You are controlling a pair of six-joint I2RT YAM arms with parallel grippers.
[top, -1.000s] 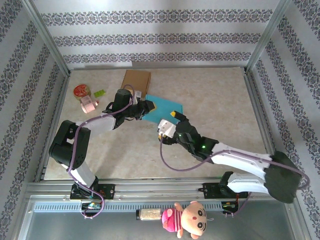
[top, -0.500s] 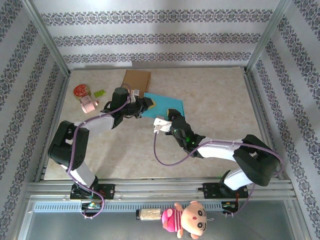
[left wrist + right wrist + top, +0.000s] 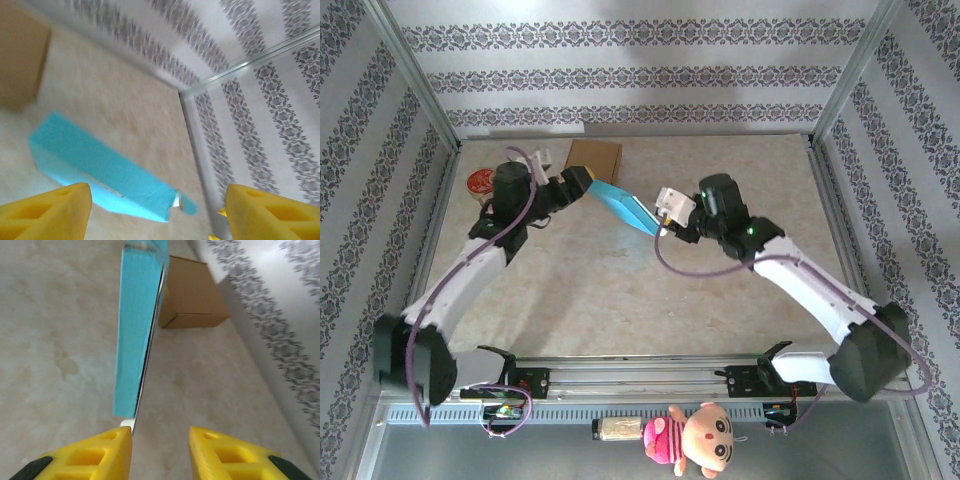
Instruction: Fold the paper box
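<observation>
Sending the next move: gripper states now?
Left gripper: open, holding nothing.
Right gripper: narrow gap, flat blue paper box at one fingertip; grip cannot be told.

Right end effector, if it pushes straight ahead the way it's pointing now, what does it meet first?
Likely the blue paper box, its near end just ahead of the right end effector; the brown cardboard box lies beyond. Depth is unclear.

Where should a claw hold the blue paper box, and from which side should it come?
Probably its narrow end nearest the right claw, coming lengthwise from that end. The blue paper box looks flattened and faces that claw edge-on, so its thin thickness fits between the fingers, while its broad faces look too wide.
</observation>
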